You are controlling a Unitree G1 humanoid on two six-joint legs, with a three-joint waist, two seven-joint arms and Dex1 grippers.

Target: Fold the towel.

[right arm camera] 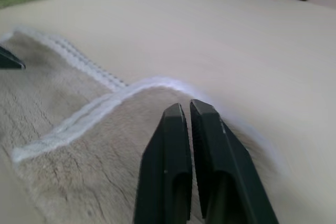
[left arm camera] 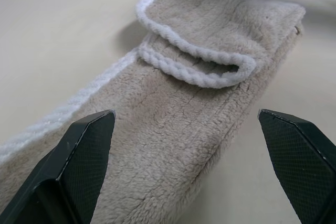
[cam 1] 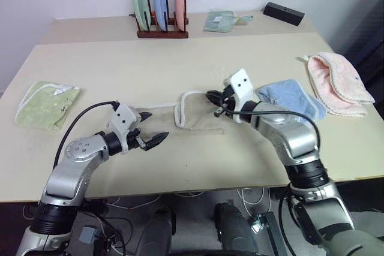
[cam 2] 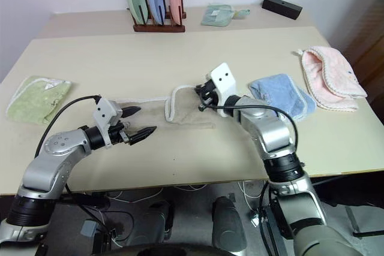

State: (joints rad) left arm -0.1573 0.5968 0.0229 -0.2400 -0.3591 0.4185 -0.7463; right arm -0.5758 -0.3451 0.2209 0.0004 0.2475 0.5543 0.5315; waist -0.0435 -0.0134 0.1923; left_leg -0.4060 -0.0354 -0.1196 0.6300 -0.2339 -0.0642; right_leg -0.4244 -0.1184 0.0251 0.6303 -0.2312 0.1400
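- The towel [cam 1: 180, 121] is lying as a long strip mid-bench [cam 1: 180, 64], right end doubled over.
- Left hand [cam 1: 151, 136] is hovering spread wide, framing its end for a pinch.
- Right hand [cam 1: 215, 104] is sitting pinched together, empty, above the fold.

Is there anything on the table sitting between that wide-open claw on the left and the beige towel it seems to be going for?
Nothing visible does. The left gripper hangs open right at the near end of the towel, with only towel between its fingers in its wrist view. The green cloth lies well off to the side.
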